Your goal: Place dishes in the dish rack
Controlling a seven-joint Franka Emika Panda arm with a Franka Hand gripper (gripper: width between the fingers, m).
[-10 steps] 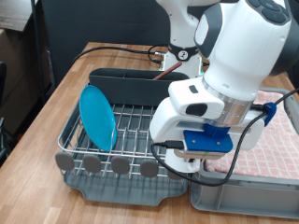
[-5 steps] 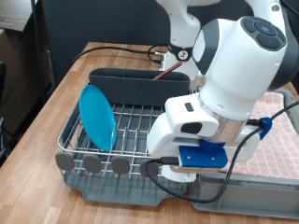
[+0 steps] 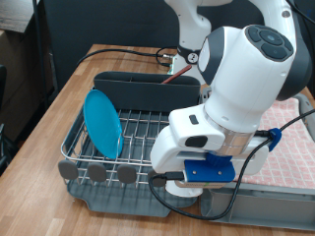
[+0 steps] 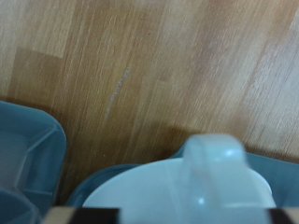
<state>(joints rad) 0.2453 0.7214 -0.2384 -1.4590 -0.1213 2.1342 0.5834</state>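
Near the worktop's front edge, at the rack's (image 3: 118, 138) end toward the exterior view's right, the arm has dropped lower over the last second; its white housing and blue mount now hide the rack's front corner on that side. The gripper itself can't be seen in the exterior view, the arm body covers it.

Wrist view: a mug (image 4: 182, 191) sits close under the camera, handle (image 4: 213, 168) pointing up at the lens, with grey plastic (image 4: 28, 154) beside it and bare wood beyond. The gripper is closed on the mug's handle. The mug shows only partly in the exterior view.

Plate (image 3: 102, 122) already stands on edge in the rack's wires, toward the exterior view's left, and hasn't moved across the three frames. So one dish is racked; my read is the descent is mug handling at the front corner, setting it down. Spoon not seen in either view.

Surface: wood-grain worktop (image 3: 74, 93), matte, with visible plank seams. Rack is silver wire over a dark grey tray, back bin along the far side, grey discs along the front edge. Pink checked cloth (image 3: 295, 147) lies at the worktop's edge on the exterior view's right. Black cable (image 3: 128, 57) trails across the far side. Background is dark and cluttered, nothing legible.
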